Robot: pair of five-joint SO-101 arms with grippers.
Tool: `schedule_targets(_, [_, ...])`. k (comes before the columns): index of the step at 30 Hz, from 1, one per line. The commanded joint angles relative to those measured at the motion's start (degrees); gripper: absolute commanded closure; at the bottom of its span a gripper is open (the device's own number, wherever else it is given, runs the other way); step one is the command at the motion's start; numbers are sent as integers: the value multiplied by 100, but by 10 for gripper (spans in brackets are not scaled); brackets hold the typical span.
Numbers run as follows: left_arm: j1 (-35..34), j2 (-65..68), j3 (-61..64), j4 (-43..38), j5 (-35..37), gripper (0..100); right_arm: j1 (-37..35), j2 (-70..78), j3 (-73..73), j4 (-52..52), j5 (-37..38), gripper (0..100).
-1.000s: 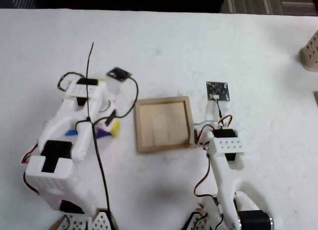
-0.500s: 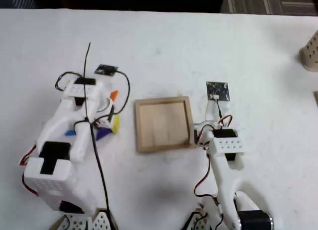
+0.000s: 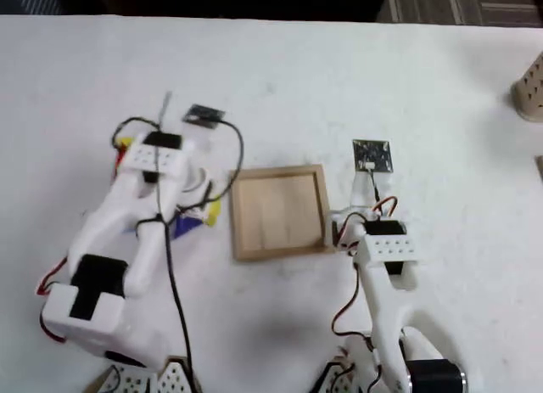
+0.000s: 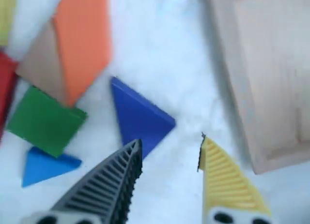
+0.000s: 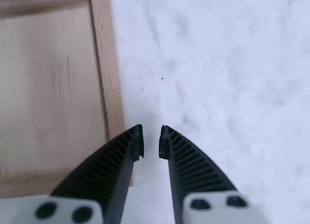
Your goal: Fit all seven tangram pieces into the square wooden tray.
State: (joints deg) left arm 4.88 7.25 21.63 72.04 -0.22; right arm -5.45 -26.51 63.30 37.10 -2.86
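Sitting square in the middle of the white table (image 3: 339,70), the tray (image 3: 280,210) shows a bare wooden floor inside its raised rim. The seven pieces lie loose on the table to its left, mostly under the left arm (image 3: 140,215). The left wrist view shows them closer. A dark blue triangle (image 4: 140,117) is nearest the tray, apart from its rim. An orange parallelogram (image 4: 82,45) lies edge to edge with a tan piece (image 4: 38,64). A green square (image 4: 43,120) is just beside the tan one, and a light blue triangle (image 4: 46,166) lies just by the green. A red piece (image 4: 6,93) and a yellow piece (image 4: 6,11) are cut off at the picture's edge. The left gripper (image 4: 169,149) hangs over the table between the dark blue triangle and the tray's left rim. Its fingers are partly open and hold nothing. The dark finger is by the triangle's corner and the yellow one is toward the tray. The right arm (image 3: 386,253) stands at the tray's right side. The right gripper (image 5: 150,139) is at the near right corner, just outside the rim. Its fingers are almost pressed together, with a thin slit between the tips and nothing in them. A tan perforated object (image 3: 530,87) stands at the table's far right edge.
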Motion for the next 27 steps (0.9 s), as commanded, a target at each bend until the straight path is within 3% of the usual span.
schedule_targets(1, [391,-330,-571,299,343,782,286,-268,-18,-101,79,937])
schedule_targets(10, [576,-286,-1231,756,369,779,945,-215,0,-92,79,939])
schedule_targets(16, [268,-321,-695,712,316,643,910,-242,53,-92,79,938])
schedule_targets(22, [-347,-277,-18,-246,369,631,910,-242,62,-92,79,938])
schedule_targets(27, [-391,-268,440,-642,62,631,910,-242,62,-101,79,938])
